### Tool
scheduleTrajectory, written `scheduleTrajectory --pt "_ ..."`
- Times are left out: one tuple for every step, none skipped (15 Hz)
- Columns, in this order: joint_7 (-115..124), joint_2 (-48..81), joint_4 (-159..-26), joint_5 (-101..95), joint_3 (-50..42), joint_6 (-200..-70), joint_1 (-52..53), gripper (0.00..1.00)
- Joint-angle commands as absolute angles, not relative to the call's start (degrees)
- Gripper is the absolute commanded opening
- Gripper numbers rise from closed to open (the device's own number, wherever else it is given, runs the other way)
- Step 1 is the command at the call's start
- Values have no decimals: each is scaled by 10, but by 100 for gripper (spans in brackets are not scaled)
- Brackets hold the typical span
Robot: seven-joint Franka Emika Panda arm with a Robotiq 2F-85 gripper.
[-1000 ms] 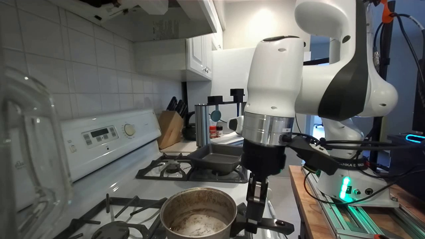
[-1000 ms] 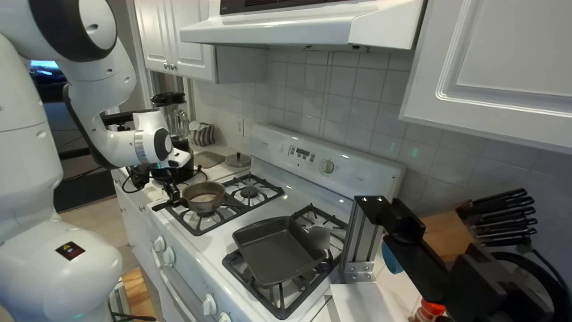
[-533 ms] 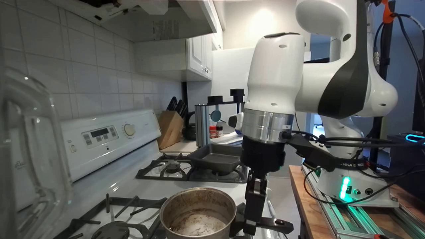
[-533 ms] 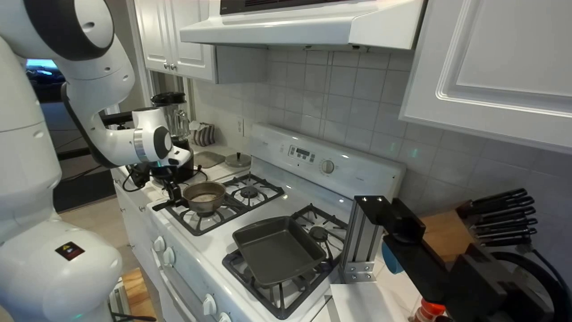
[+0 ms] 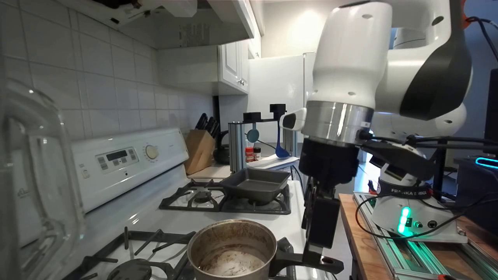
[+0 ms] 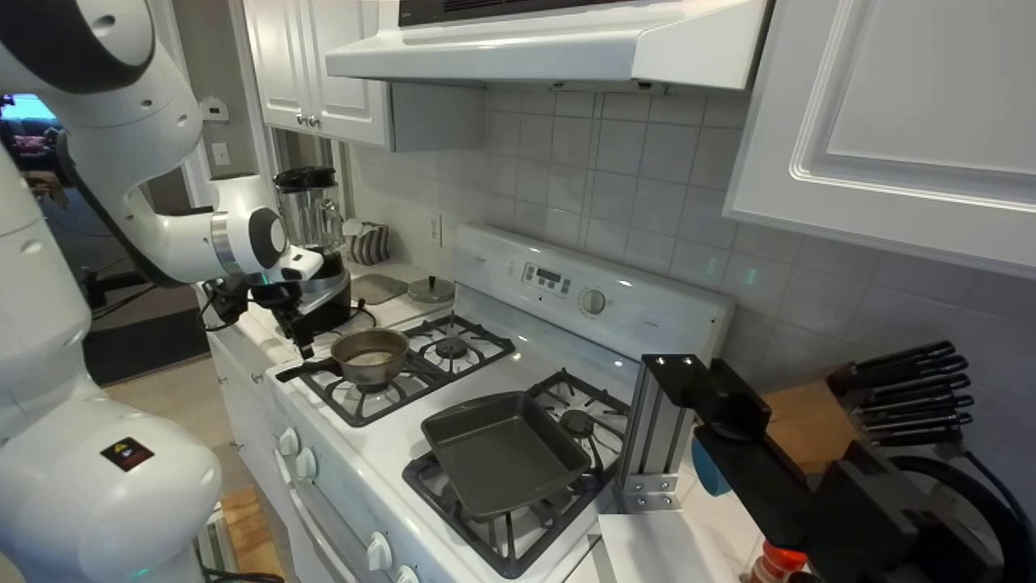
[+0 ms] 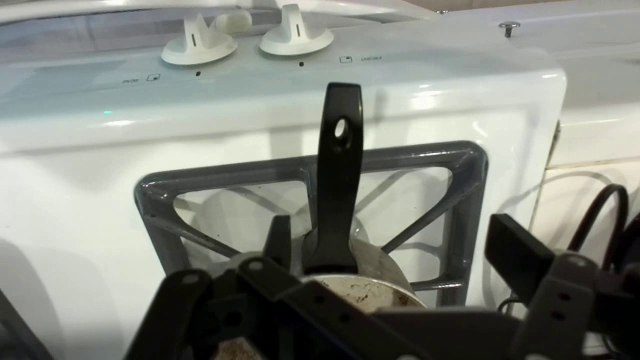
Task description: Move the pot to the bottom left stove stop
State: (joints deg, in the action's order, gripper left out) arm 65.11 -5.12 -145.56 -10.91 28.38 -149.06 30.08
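Clock directions take 12 as the top of the named view.

Pot position: The pot (image 6: 371, 371) stands upright over the bottom left stove stop (image 7: 240, 173), which appears to be its destination. In an exterior view, the rear burner (image 6: 451, 348) lies at 3 o'clock from the pot and the rectangular pan (image 6: 506, 457) at 4 o'clock, leaving the pot unobstructed.

Handle orientation: In the wrist view, the handle (image 7: 340, 190) points to 12 o'clock, beyond the outer grate bar and toward the 2 control knobs (image 7: 296, 40). This orientation presumably presents the handle to the arm (image 5: 344, 66) and keeps its far end away from the burner centre.

Pincer state: The pincer (image 7: 392, 240) has its jaws well apart; nothing is clamped between them. From the handle's root, 1 finger (image 7: 277, 242) is at 9 o'clock and 1 finger at 3 o'clock. This straddle suits gripping the handle across its width. Whether a fingertip touches the handle cannot be told. With no clamp applied, the grate bars above the white surface (image 7: 85, 190) presumably bear the pot's weight.

Status (judgement): Placement looks complete; withdrawal appears to remain. Raise the pincer clear of the handle before any sideways motion; the long handle gives leverage, so a snag could turn the pot.
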Motion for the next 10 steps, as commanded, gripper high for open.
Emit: scheduleTrajectory --pt "613 -169 -1503 -81 303 -1457 307 100" --pt "584 -191 -1515 -63 302 -1469 315 100" --pt "553 -218 -1529 -41 298 -1476 326 100" --pt "515 -248 -1546 -4 287 -1483 345 100" --pt "488 -277 -1560 21 279 -1478 361 100" --pt "450 -311 -1577 53 265 -1469 384 100" --pt "436 -340 -1594 61 237 -1460 419 100" --pt "421 -370 -1614 70 220 -1451 440 100" --pt "417 -399 -1631 70 205 -1439 457 100" --pt "402 -395 -1577 78 226 -1384 433 100"
